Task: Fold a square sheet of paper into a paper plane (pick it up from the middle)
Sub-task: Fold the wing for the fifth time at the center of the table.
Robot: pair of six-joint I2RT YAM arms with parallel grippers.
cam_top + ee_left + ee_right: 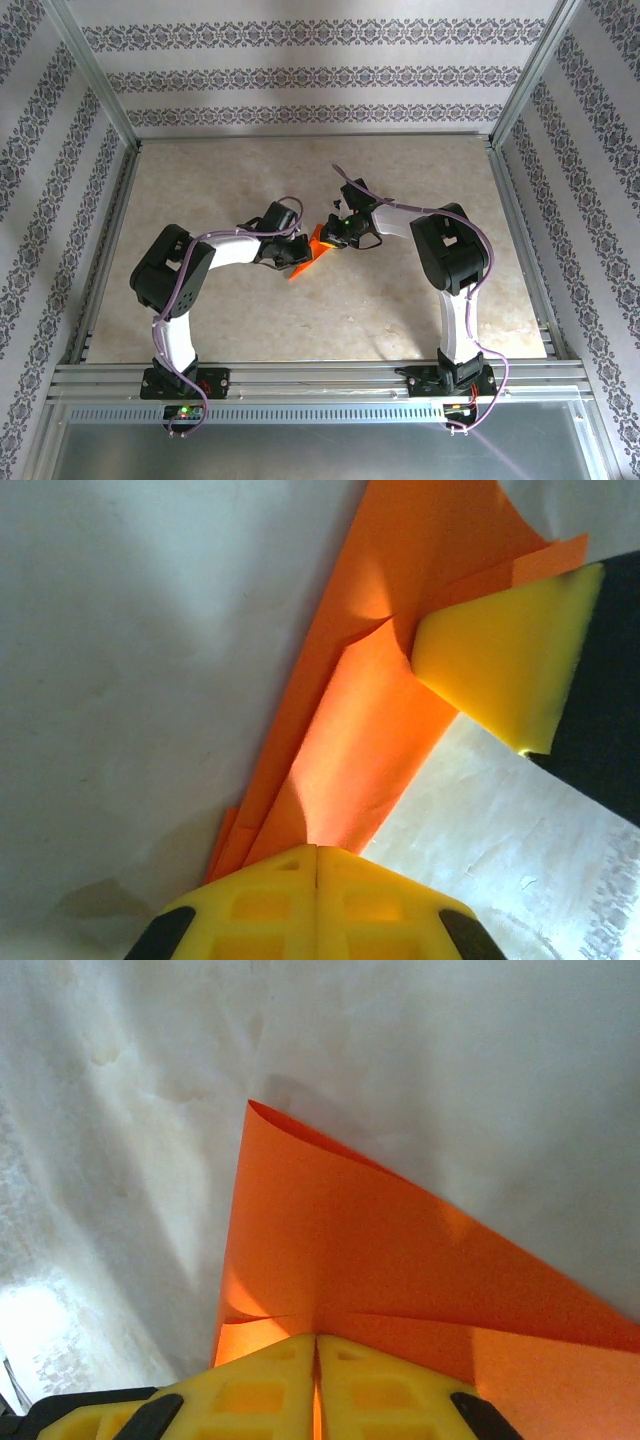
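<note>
The orange-red sheet of paper (pixel 309 259) is folded into a narrow, layered, plane-like shape and held down on the middle of the table between both grippers. My left gripper (pixel 289 251) is shut on the middle of its left side. In the left wrist view the jaws (pixel 317 852) meet on the paper (pixel 365 740), whose folded layers fan away from them. My right gripper (pixel 336 233) is shut on the far right end, and one of its yellow fingers (pixel 500 655) presses the paper. In the right wrist view, the paper (pixel 380 1250) rises as a creased wedge from the shut right gripper (pixel 316 1340).
The beige tabletop (pixel 300 320) spreads around the arms, bordered by metal rails (pixel 300 378) at the front and patterned walls (pixel 300 75) behind and at the sides. Both arms bend inward and their wrists nearly meet.
</note>
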